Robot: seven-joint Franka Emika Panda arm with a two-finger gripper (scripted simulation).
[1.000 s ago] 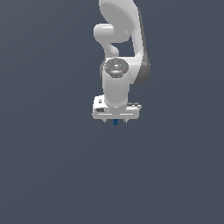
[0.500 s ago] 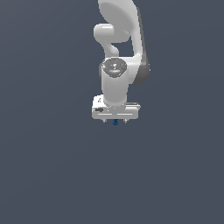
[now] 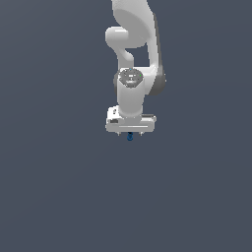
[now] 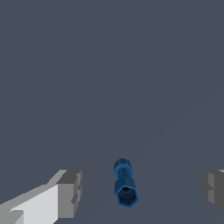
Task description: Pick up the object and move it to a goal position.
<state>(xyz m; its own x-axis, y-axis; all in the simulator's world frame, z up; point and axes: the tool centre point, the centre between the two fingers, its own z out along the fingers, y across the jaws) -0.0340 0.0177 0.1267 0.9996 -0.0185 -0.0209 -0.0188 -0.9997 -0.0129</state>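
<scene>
The object is a small dark blue bar with a hexagonal end. In the wrist view it lies between my two grey fingertips, with a clear gap to each. The gripper is open wide, one finger on one side and the other finger far on the other side. In the exterior view the white gripper points straight down. Only a small blue tip of the object shows just under it. Whether the object rests on the ground cannot be told.
A plain dark grey surface fills both views. The white arm rises above the gripper toward the top of the exterior view.
Almost nothing. The wrist joint above the gripper has shifted slightly. The gripper has moved back a little, and more of the blue object shows below it.
</scene>
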